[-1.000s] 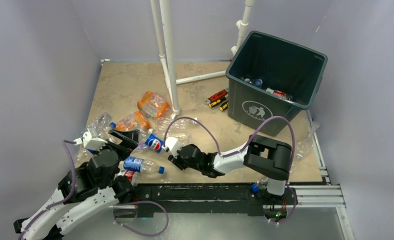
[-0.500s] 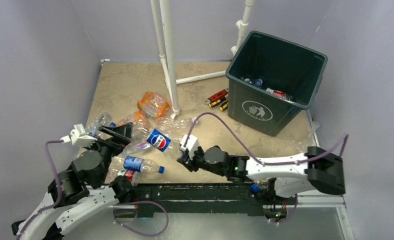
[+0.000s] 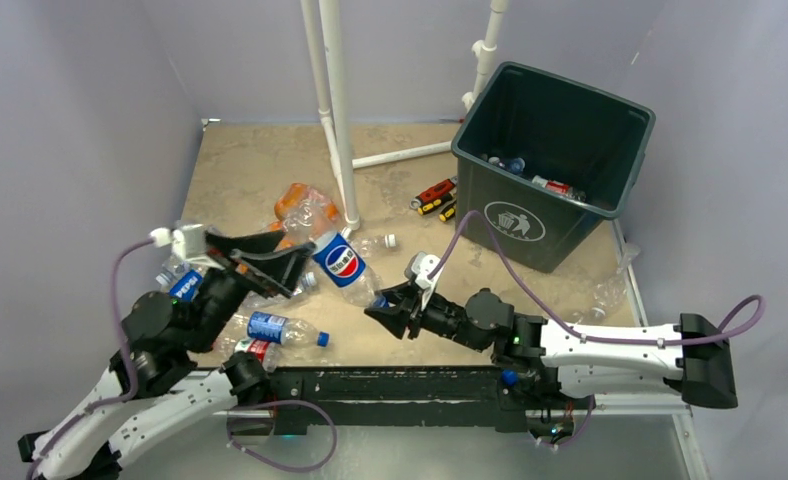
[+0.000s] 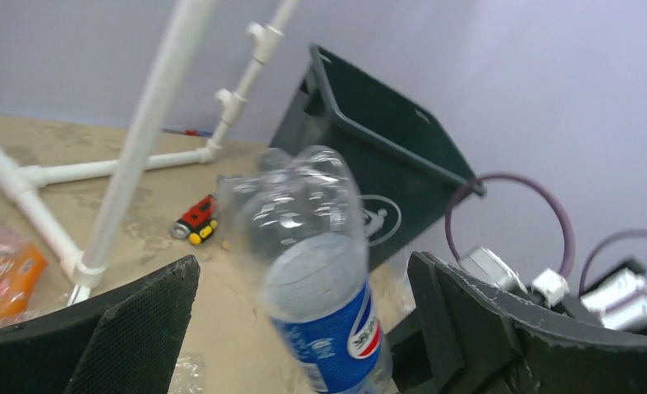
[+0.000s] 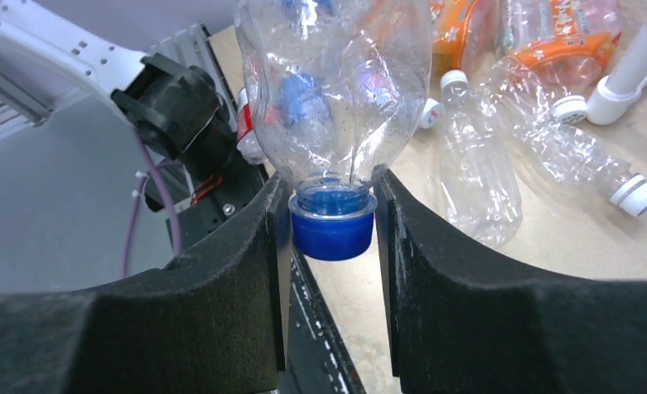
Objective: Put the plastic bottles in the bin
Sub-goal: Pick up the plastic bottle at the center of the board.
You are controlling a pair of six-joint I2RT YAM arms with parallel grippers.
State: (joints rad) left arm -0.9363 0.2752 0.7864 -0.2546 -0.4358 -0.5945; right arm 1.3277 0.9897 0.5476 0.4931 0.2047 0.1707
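My right gripper [image 3: 388, 306] [image 5: 332, 246] is shut on the neck of a clear Pepsi bottle [image 3: 340, 262] [image 5: 337, 90], just above its blue cap [image 5: 332, 231]. It holds the bottle tilted above the floor. My left gripper [image 3: 282, 262] [image 4: 304, 328] is wide open. The same bottle [image 4: 324, 271] stands between its jaws without touching them. The dark green-grey bin [image 3: 515, 220] [image 4: 361, 156] stands at the back right with a few bottles [image 3: 560, 187] inside. Several more bottles lie on the floor: orange-labelled ones [image 3: 300, 200] [image 5: 550, 41], a blue-labelled one [image 3: 280, 328] and clear ones [image 3: 370, 243] [image 5: 476, 164].
A white pipe frame [image 3: 338, 120] [image 4: 139, 139] rises from the floor middle. Small red, yellow and black tools [image 3: 436, 195] [image 4: 195, 220] lie left of the bin. A crushed clear bottle [image 3: 605, 290] lies by the right wall. Purple cables loop off both arms.
My right gripper has swung rightward and up with the Pepsi bottle, which now stands more upright. My left gripper has risen and turned toward the bottle, jaws wide apart.
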